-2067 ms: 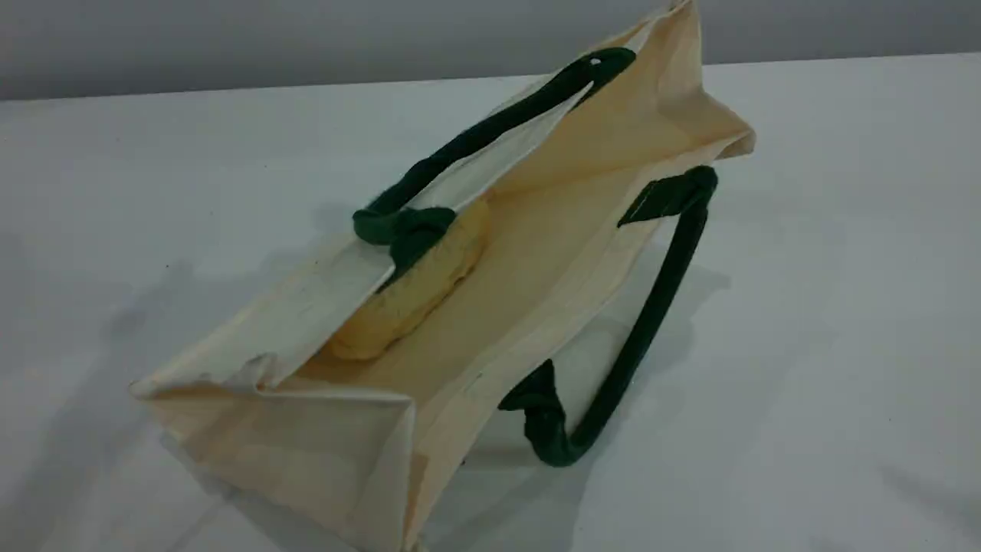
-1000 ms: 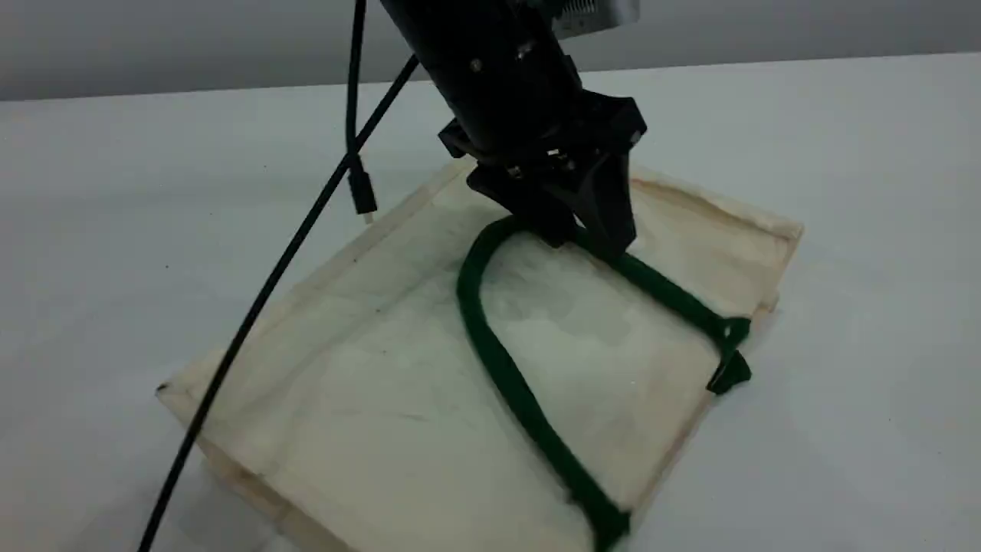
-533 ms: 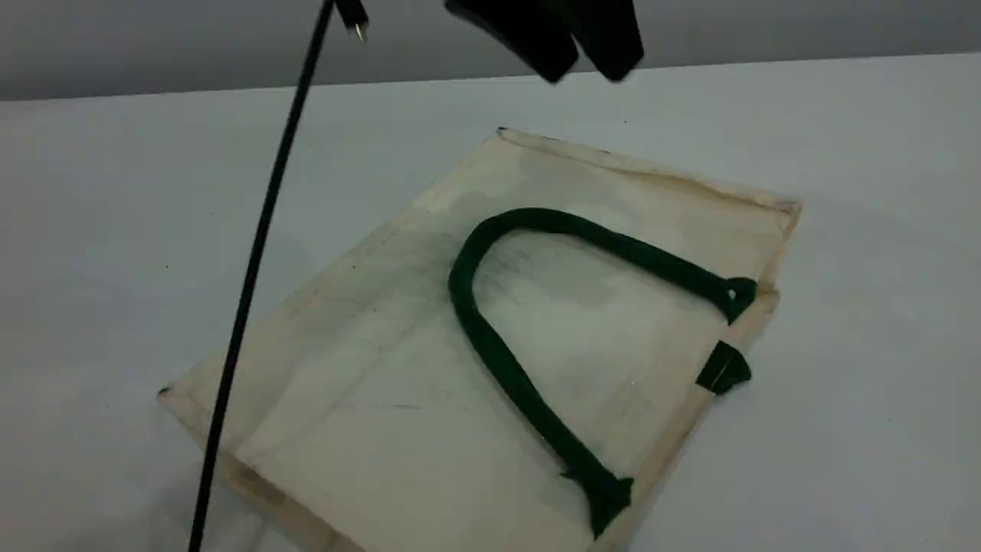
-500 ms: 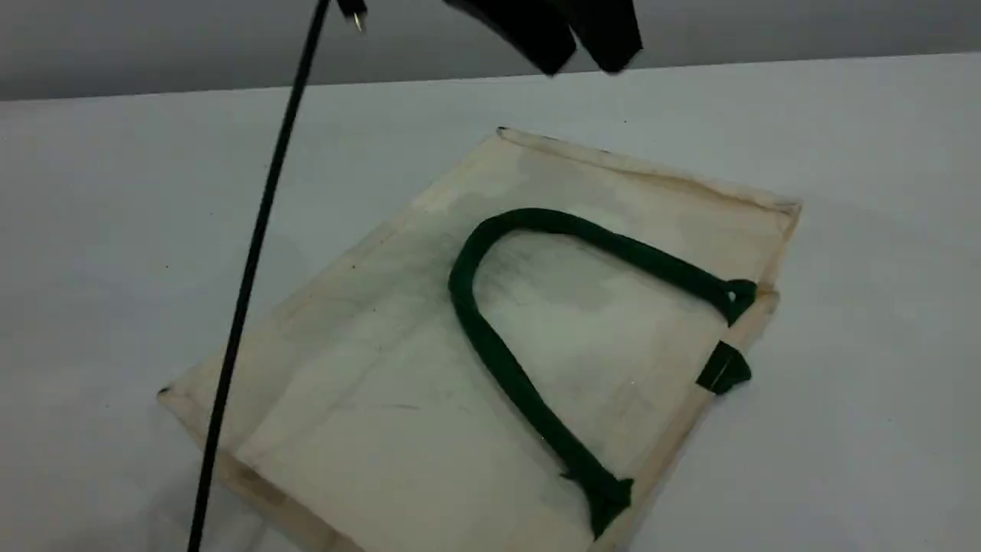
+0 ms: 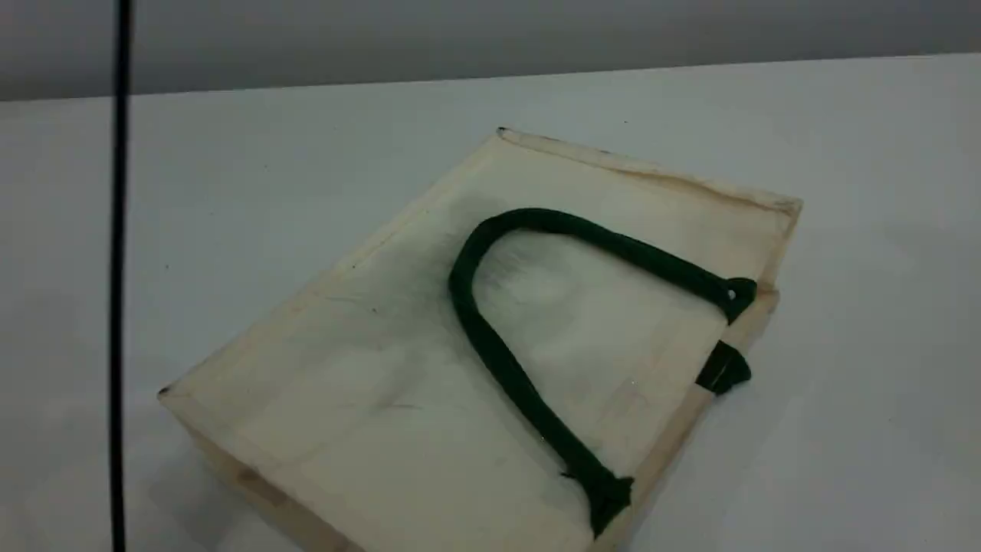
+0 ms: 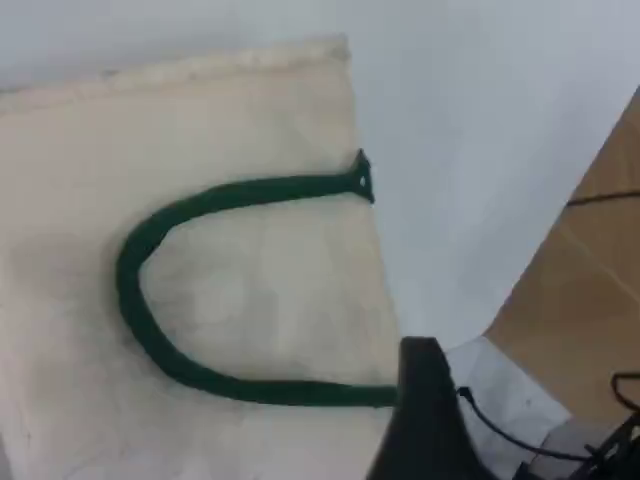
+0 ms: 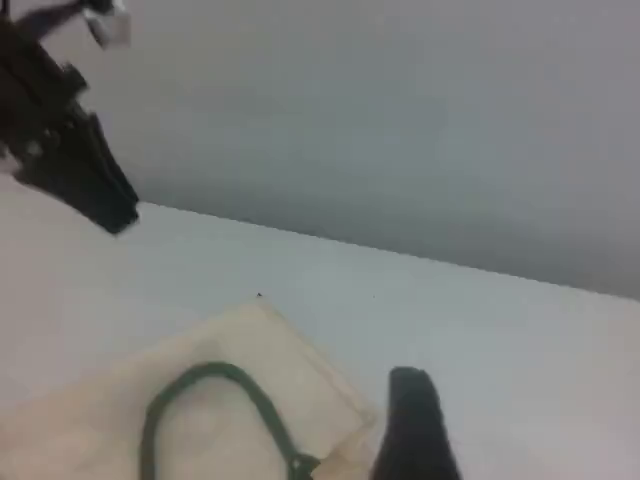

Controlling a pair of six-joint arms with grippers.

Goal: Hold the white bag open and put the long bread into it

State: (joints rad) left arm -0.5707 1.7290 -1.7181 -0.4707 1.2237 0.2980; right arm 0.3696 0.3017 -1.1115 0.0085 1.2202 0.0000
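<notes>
A pale grey tabletop (image 5: 843,230) carries the large cream-white canvas bag (image 5: 368,399), lying flat and collapsed, mouth closed. One dark green rope handle (image 5: 490,353) is draped in a loop across the bag's upper panel. The long bread is not visible. Both arms' fingers are released and hold nothing, with the left fingertip (image 6: 425,420) above the bag's edge, the right (image 7: 415,420) raised well off it.

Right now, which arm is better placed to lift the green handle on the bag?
Probably left: the left gripper hangs directly over the white bag, beside the green handle; the right gripper sits farther off.
</notes>
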